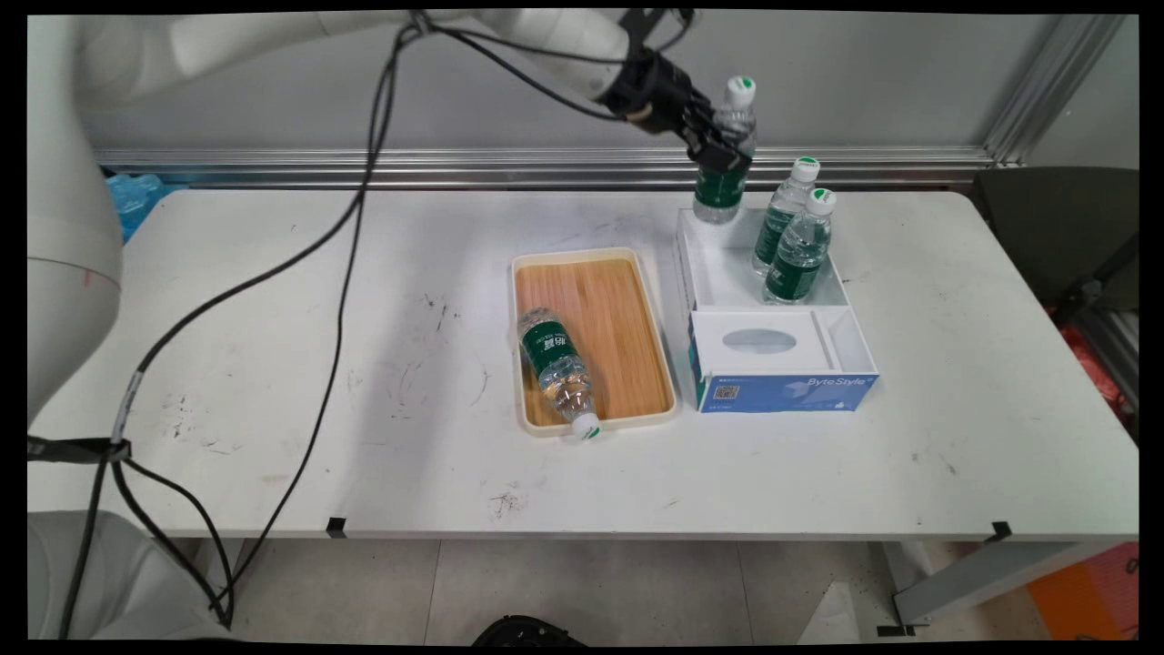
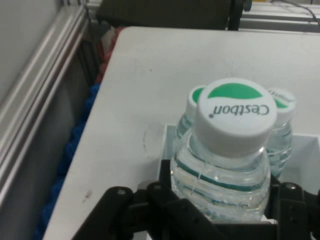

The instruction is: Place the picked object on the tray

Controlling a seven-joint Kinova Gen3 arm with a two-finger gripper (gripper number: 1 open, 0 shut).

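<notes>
Along the bottom of the main view ran the near edge of the white desk (image 1: 273, 455), black cables (image 1: 341, 300) trailing across its left half. At centre frame, and what a sight, a wooden-bottomed cream tray (image 1: 627, 314) carried a lying bottle (image 1: 556, 367), green label up, its white cap poking over the tray's near rim. Just right of the tray sat the white box (image 1: 773, 355) with a blue front, an oval opening in its near compartment. Further back in that box, two upright bottles (image 1: 793, 238) stood side by side, touching or nearly so, at its right wall. And up at the top centre, there it was: the black gripper (image 1: 720, 153) reaching in from the upper left, jaws clamped around the held bottle (image 1: 725, 155) just above the label! That bottle hung upright, lifted over the box's far left corner. From the hand view, the held bottle (image 2: 225, 165) filled the lower right, its green-and-white cap reading Cestbon, the gripper (image 2: 210, 212) gripping it from below, two more caps peeking from behind.
</notes>
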